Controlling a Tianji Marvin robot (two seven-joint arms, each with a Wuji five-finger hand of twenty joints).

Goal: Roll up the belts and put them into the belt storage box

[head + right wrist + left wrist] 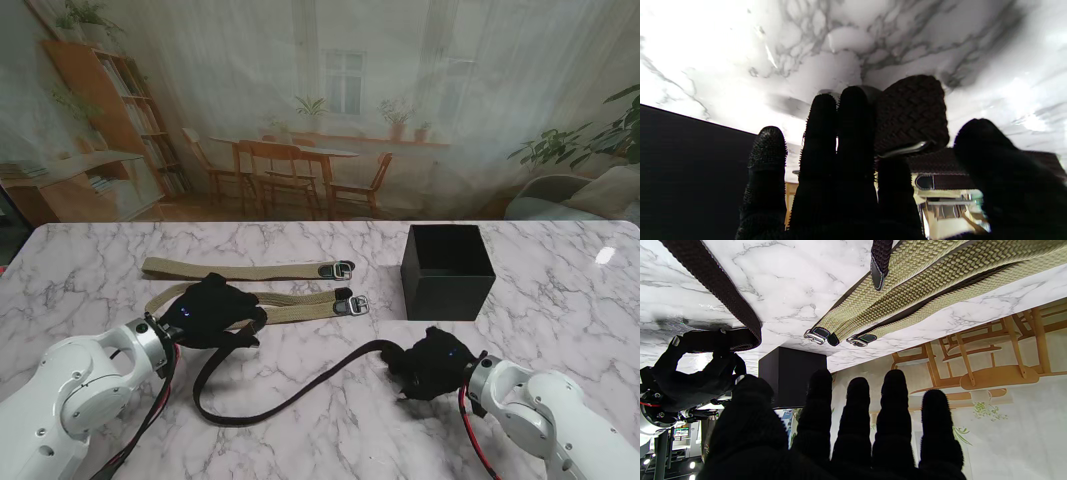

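Marble table [300, 420] held a black storage box [447, 272] at the right, two tan belts [250, 270] on the left. The black belt [290, 395] snaked between: right hand [432, 367] reached for its buckle end, left hand [208, 312] hovered with fingers spread, holding nothing.

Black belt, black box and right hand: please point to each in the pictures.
black belt [300, 392]: stand view, middle of the strap on the table.
black box [448, 283]: stand view, its near wall.
right hand [432, 366]: stand view, back of the glove.
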